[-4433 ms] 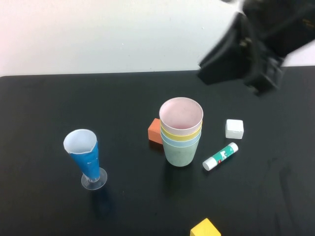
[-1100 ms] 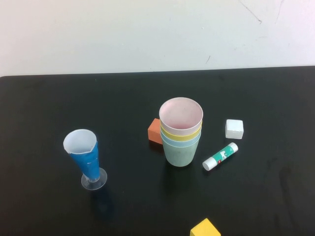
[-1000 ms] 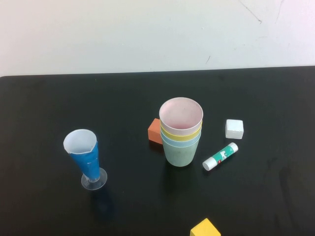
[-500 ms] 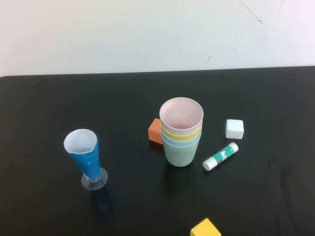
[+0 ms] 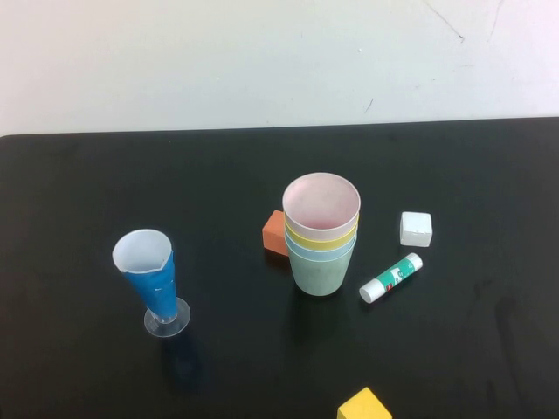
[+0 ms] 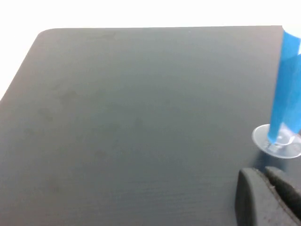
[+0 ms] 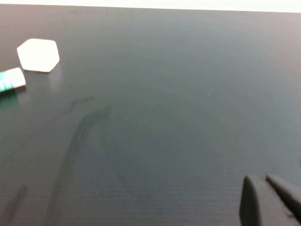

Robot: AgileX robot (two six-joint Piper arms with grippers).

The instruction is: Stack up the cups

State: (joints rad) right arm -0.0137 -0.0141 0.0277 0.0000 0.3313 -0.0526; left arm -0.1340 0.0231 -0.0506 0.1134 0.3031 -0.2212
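Four pastel cups [image 5: 321, 236] nested upright, pink topmost; left hand [image 6: 270, 197] and right hand [image 7: 270, 200] low.

Around the nested cups [image 5: 321, 240] — pale pink innermost, then yellow, light blue, sage green outermost — the table [image 5: 105, 192] is plain black. Just left, an orange block [image 5: 274, 233]; right, a white cube [image 5: 416, 228] and a white-and-green glue stick [image 5: 391, 278]. Far left — a blue cone cup [image 5: 150, 271], white inside, clear base. Nearer the robot, a yellow block [image 5: 364, 406].

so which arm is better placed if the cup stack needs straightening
Right, probably. The right gripper views the white block and glue stick beside the cup stack; the left gripper faces the farther cone cup. Neither shows in the high view.
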